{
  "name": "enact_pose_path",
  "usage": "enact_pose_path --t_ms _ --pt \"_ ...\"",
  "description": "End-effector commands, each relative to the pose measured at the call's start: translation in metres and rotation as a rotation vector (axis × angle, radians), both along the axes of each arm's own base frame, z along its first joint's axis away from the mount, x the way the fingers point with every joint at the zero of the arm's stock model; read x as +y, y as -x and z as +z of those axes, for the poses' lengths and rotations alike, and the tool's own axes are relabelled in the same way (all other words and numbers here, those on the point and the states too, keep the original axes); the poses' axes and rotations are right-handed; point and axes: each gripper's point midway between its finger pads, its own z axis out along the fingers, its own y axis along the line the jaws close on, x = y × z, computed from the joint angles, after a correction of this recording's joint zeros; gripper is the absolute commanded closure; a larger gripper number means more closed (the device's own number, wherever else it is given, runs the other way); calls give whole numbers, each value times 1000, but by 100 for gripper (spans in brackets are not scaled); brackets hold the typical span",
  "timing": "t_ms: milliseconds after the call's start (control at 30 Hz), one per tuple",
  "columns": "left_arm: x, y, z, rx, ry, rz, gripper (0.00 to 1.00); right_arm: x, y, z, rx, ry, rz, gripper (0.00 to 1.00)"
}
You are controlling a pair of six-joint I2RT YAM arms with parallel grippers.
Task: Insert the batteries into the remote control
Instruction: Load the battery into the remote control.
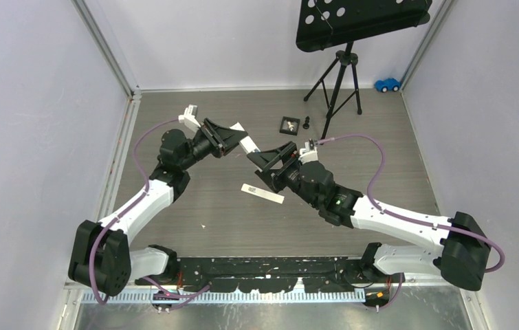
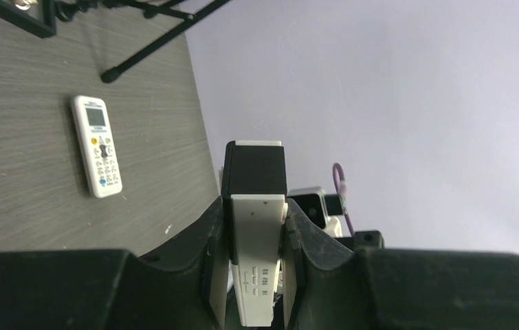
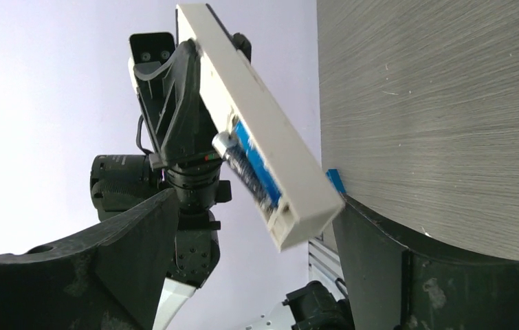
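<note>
Right wrist: the right claw (image 3: 255,206) gapes wide and empty, with the remote control (image 3: 243,89) between its fingers. The left claw (image 2: 254,213) clamps that remote, a blue battery (image 3: 251,159) inside.

Grey wood-grain tabletop (image 1: 229,234); pale lilac walls (image 1: 36,103) (evenly lit)

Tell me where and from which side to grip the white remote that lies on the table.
Best from straight above, I think, closing across its narrow width near the middle. The remote lies flat on the table, buttons up, long and slim, so its two long edges are the only reachable opposed sides.
</note>
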Motion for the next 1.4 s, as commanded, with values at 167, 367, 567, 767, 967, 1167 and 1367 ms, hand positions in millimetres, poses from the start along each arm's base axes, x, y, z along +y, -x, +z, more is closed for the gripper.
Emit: enact_pose_path --t_ms 167,367,567,767,967,1167,1367 --pt "-7 15 22 -88 32 -81 100 -10 -13 29 -31 -129 -70 13" --pt "-9 21 25 -101 30 -115 100 -12 -18 28 -20 -117 -84 15" --pt "-10 25 23 -111 21 -134 100 -2 -18 28 -14 -120 -38 29" --pt "-12 27 26 -120 19 -152 100 4 -17 26 -8 -127 2 38" --pt "-12 27 27 -112 25 -150 100 7 -18 23 5 -150 26 52" --pt "-14 25 32 -78 57 -163 100 11 -17 19 -4 -170 59 66" --pt "-14 24 31 -87 43 -162 100 8 -15 21 -56 -135 63 46"
